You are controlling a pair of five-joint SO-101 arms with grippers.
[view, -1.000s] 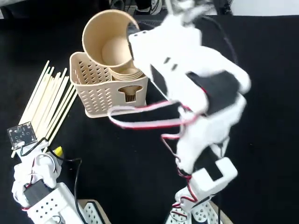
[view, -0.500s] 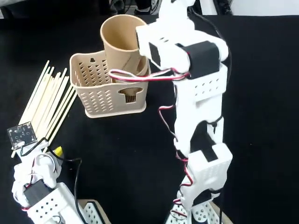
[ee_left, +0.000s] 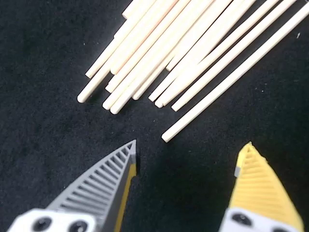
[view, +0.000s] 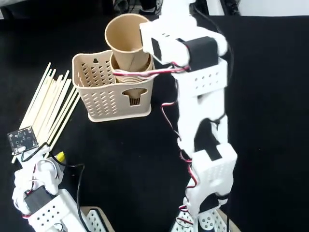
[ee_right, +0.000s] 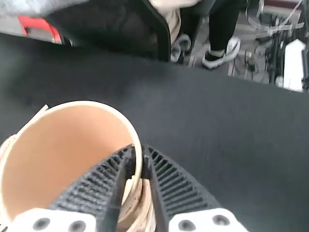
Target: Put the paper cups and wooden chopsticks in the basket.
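Pinching rim of paper cup at perforated basket, ribbed right gripper; left gripper agape.

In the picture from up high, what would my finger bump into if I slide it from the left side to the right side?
wooden chopsticks → basket → right arm

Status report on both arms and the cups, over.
Right gripper shut on cup rim, cup over the stack in the basket. Left gripper open, just short of the chopsticks. No obstruction seen.
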